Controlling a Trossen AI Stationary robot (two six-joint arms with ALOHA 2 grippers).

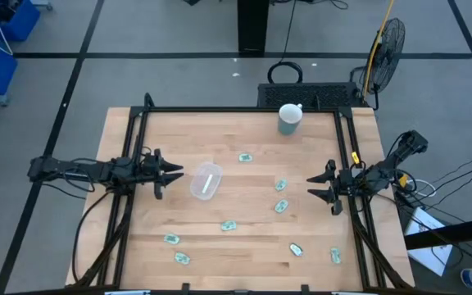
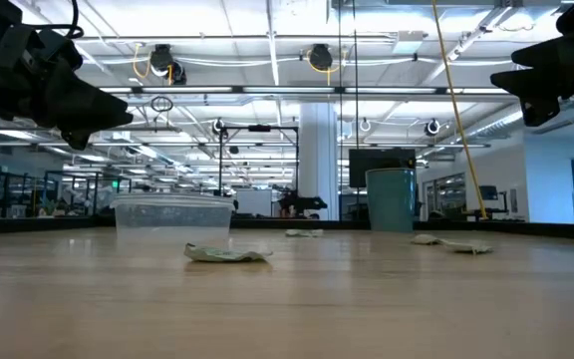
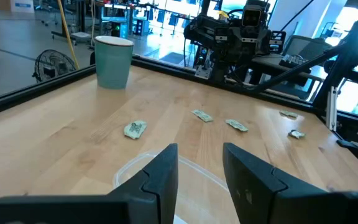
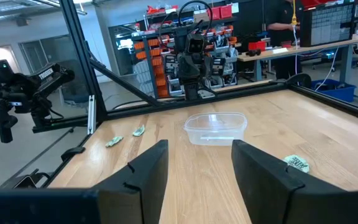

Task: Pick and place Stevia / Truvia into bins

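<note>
Several small pale green and white packets lie flat and scattered over the wooden table, such as one (image 1: 245, 156) toward the far side, two (image 1: 281, 185) (image 1: 281, 206) near the right arm and one (image 1: 229, 225) nearer the front. The clear bin (image 1: 206, 180) stands left of centre, also seen in the right wrist view (image 4: 215, 127) and low view (image 2: 172, 214). My left gripper (image 1: 176, 173) hovers open just left of the bin, above the table. My right gripper (image 1: 311, 187) hovers open at the right side, facing the packets.
A grey-green mug (image 1: 289, 118) stands near the far edge, also seen in the left wrist view (image 3: 113, 61). Black frame rails (image 1: 236, 110) run along the table's far, left and right sides. Bare wood lies between the bin and the packets.
</note>
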